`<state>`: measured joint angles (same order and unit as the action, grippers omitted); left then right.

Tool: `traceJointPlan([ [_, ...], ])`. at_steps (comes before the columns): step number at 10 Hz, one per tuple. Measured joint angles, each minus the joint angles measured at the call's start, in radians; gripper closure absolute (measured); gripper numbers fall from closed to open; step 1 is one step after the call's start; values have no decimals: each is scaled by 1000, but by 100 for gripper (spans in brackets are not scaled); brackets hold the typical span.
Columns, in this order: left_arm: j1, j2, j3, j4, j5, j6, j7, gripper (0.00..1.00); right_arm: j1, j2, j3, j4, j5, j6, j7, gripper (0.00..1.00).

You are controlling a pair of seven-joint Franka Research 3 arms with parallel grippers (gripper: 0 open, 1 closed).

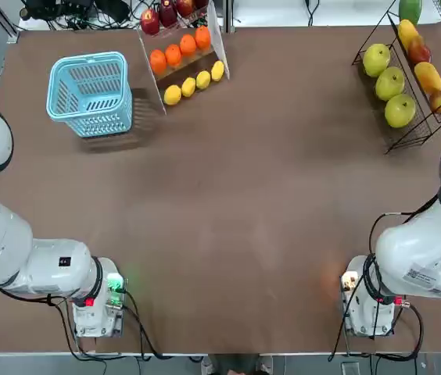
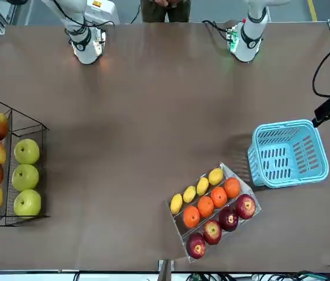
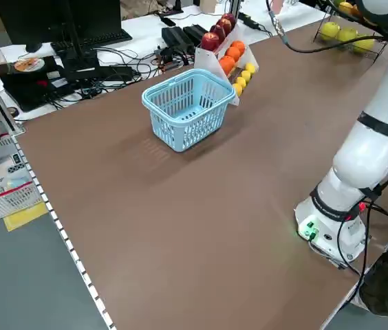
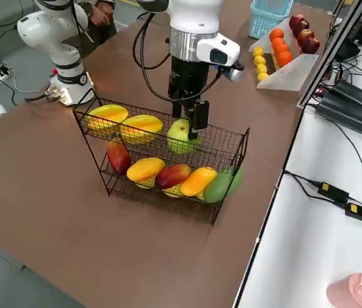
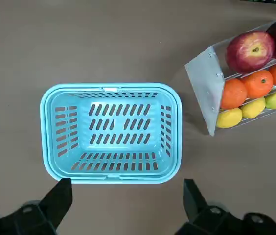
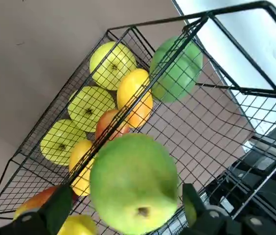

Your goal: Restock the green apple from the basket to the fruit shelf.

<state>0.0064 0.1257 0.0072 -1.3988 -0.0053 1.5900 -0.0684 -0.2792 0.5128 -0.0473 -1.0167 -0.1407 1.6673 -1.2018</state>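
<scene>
The table lies open across its whole middle, from the arm bases out to the basket and the white fruit stand. The basket's mouth faces straight up, with the left end effector spread above it. At the fruit shelf, thin wires and rows of fruit crowd the right end effector, which hovers open by the green apple on the top tier.

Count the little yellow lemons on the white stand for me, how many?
4, all in the white stand's lowest row, side by side.
</scene>
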Motion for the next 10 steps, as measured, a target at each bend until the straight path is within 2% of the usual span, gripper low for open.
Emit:
traceJointPlan([
  [7, -1, 0, -3, 1, 0, 0, 0, 0, 11, -11, 20, 38, 49, -90, 183, 0],
  [10, -5, 0, -7, 2, 0, 0, 0, 0, 74, -32, 26, 55, 103, -101, 328, 0],
])
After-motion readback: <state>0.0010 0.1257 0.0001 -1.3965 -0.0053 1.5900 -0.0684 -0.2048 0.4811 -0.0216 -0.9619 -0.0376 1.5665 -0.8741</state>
